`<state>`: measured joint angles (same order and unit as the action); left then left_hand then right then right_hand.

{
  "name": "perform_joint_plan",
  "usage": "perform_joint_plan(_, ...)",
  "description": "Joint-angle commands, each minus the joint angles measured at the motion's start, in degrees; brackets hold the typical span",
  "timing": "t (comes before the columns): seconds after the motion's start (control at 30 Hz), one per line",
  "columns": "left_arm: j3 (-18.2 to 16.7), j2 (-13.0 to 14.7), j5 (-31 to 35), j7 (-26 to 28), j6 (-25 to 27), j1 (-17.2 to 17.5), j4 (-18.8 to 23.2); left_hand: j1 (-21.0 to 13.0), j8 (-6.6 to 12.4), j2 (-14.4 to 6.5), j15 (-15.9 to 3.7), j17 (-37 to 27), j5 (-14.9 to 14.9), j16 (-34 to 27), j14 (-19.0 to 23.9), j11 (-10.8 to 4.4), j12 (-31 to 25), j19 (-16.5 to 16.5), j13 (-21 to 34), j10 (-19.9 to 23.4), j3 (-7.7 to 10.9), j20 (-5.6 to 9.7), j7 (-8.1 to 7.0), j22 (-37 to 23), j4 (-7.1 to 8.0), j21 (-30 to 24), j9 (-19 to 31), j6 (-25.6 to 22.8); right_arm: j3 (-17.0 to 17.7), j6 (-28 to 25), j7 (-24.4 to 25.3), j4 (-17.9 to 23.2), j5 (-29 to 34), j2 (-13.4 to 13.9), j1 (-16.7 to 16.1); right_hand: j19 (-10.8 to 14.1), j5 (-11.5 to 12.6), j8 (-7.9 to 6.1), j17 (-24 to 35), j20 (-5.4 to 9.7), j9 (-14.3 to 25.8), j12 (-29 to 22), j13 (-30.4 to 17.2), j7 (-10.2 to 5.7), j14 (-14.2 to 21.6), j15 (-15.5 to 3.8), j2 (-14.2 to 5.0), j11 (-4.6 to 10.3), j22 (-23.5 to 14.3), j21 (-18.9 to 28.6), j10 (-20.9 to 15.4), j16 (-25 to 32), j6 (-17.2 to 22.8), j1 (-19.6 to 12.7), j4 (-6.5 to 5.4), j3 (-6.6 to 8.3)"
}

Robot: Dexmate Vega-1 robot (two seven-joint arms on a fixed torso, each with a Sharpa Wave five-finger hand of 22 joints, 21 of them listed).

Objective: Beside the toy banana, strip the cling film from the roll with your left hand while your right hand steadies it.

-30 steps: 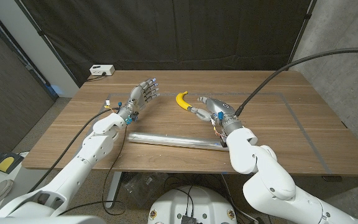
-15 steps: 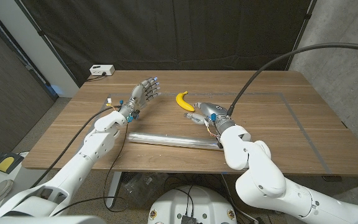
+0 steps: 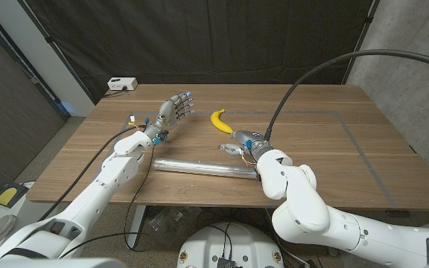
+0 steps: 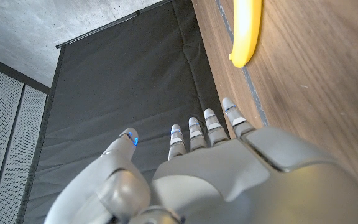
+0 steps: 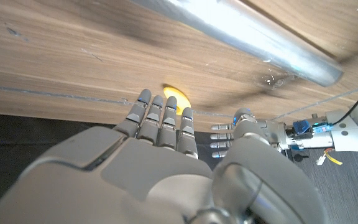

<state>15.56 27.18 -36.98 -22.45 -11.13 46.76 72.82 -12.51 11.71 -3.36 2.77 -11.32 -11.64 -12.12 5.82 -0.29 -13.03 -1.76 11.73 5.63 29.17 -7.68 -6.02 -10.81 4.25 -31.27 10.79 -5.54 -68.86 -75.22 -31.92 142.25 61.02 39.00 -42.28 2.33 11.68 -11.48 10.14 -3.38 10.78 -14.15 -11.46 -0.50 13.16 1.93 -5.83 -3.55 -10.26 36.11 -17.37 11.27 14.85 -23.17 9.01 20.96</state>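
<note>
The robot's left hand [image 3: 176,109] is raised over the far left part of the wooden surface [image 3: 334,149], fingers spread and straight, holding nothing. In the left wrist view the fingers [image 4: 197,132] point out past the surface's far edge toward the black curtain [image 3: 222,41], with the toy banana [image 4: 246,31] off to one side. This hand looks to be waiting, since stripping film needs the roll pinned first.

The right hand [image 3: 238,141] sits nearer the middle of the surface, between the toy banana and the roll, fingers extended and close together, gripping nothing. In the right wrist view its fingers [image 5: 160,121] reach toward the banana's yellow tip [image 5: 176,98], and the shiny roll of cling film [image 5: 247,37] runs across the wood close by. The hand appears placed here so it can settle onto the roll's right end and hold it steady, though it is not yet touching it.

The roll [image 3: 207,168] lies flat near the surface's front edge, stretching left to right, its right end hidden behind the right forearm. The banana [image 3: 220,121] rests further back, apart from the roll, just beyond the right hand.

A white box [image 3: 122,84] with a cable sits at the far left corner.
</note>
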Motion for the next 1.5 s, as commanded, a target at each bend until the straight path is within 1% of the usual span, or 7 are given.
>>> perform_joint_plan(0.03, 0.6, 0.3, -0.1, -0.7, 0.4, -0.5, 0.0, -0.1, 0.06, 0.0, -0.10, -0.3, 0.2, 0.0, 0.2, -0.03, 0.1, 0.3, 0.1, 0.2, 0.22, -0.32, -0.22, -0.1, -0.15, 0.3, 0.2, -0.1, -7.0, -4.8, -11.8, -3.0, 10.3, -2.7, 4.2, 0.4, 0.1, 0.19, 0.0, -0.06, 0.2, -0.2, 0.1, 0.18, 0.2, -0.30, 0.05, 0.14, -0.2, -0.1, -0.1, -0.2, 0.0, -0.9, 0.17, 0.33)
perform_joint_plan(0.23, 0.5, 0.6, -0.1, -0.7, 0.5, -0.2, 0.8, -0.1, 0.03, 0.0, -0.01, -0.3, 0.2, 0.0, 0.2, -0.06, 0.1, 0.3, 0.1, 0.4, 0.20, -0.39, -0.18, -0.1, -0.16, 0.3, 0.2, -0.1, -8.4, -4.8, -20.4, -6.2, 20.8, -4.8, 4.0, 0.7, 0.0, 0.03, 0.0, 0.03, 0.2, -0.4, 0.1, 0.21, 0.4, -0.58, 0.15, 0.35, -0.1, -0.2, -0.7, -0.2, 0.4, -1.7, 0.51, 0.57)
perform_joint_plan(0.5, 0.3, 0.9, -0.3, -0.7, 0.9, 0.1, 1.4, 0.0, 0.04, 0.0, 0.00, -0.3, 0.2, 0.0, 0.2, -0.04, 0.1, 0.3, 0.1, 0.4, 0.16, -0.37, -0.17, -0.1, -0.14, 0.3, 0.2, -0.2, -7.1, -2.9, -26.1, -9.5, 26.0, -7.5, 2.0, 1.0, -0.1, 0.19, -0.1, 0.09, 0.2, 0.0, 0.1, 0.19, 0.1, -1.16, 0.56, 1.00, -0.1, -0.6, 0.0, -0.4, -0.2, -4.0, 1.31, 1.27)
perform_joint_plan(0.7, 0.3, 0.8, -0.4, -0.9, 0.9, 0.1, 1.4, 0.0, 0.04, 0.0, 0.03, -0.3, 0.2, 0.0, 0.2, 0.00, 0.1, 0.3, 0.1, 0.5, 0.11, -0.38, -0.15, -0.1, -0.10, 0.4, 0.2, -0.3, -3.6, 2.6, -32.4, -13.5, 36.6, -11.4, -2.4, 1.6, -0.4, 0.23, -0.1, 0.42, 0.2, 0.2, 0.1, 0.24, -0.3, -1.51, 0.84, 1.22, 0.0, -0.8, 0.4, -0.6, -0.7, -6.5, 1.71, 2.03)
perform_joint_plan(0.93, 0.3, 0.7, -1.0, -1.5, 1.3, 0.0, 1.2, 0.2, 0.12, 0.0, 0.10, -0.3, 0.2, 0.0, 0.3, 0.06, 0.1, 0.4, 0.1, 0.5, 0.01, -0.42, -0.12, -0.1, 0.01, 0.4, 0.2, -0.6, 1.7, 9.7, -31.9, -15.9, 41.8, -15.3, -8.9, 2.7, -0.7, 0.13, -0.1, 0.89, 0.2, 0.4, 0.1, 0.22, -0.2, -2.40, 1.64, 2.21, 0.0, -1.1, 0.6, -0.5, -1.1, -10.6, 2.06, 3.10)
perform_joint_plan(1.1, 0.5, 0.6, -0.9, -1.6, 1.2, -0.2, 1.1, 0.3, 0.11, 0.0, 0.14, -0.4, 0.2, 0.0, 0.3, 0.04, 0.0, 0.3, 0.1, 0.7, -0.07, -0.47, -0.06, -0.1, 0.11, 0.5, 0.2, -0.6, 4.2, 13.9, -30.3, -17.9, 45.8, -17.8, -12.4, 4.9, -0.4, -0.68, -0.2, 1.70, 0.2, 0.1, 0.1, -0.57, 1.5, -4.08, 4.42, 3.47, 0.0, -1.4, -0.7, -0.2, 0.5, -18.1, 2.07, 4.30)
perform_joint_plan(1.5, 0.7, 0.8, -0.9, -1.5, 1.8, -0.5, 1.0, 0.6, 0.08, 0.0, 0.23, -0.4, 0.3, -0.1, 0.5, 0.16, 0.0, 0.4, 0.1, 0.9, -0.25, -0.48, -0.03, -0.1, 0.36, 0.5, 0.2, -0.7, 6.4, 18.0, -20.5, -20.8, 37.5, -19.9, -14.2, 7.1, 0.2, -1.25, -0.1, 3.26, 0.1, -0.6, 0.2, -1.38, 3.7, -5.35, 5.41, 4.60, -0.2, -1.3, -3.0, 0.0, 3.7, -25.3, 1.76, 5.37)
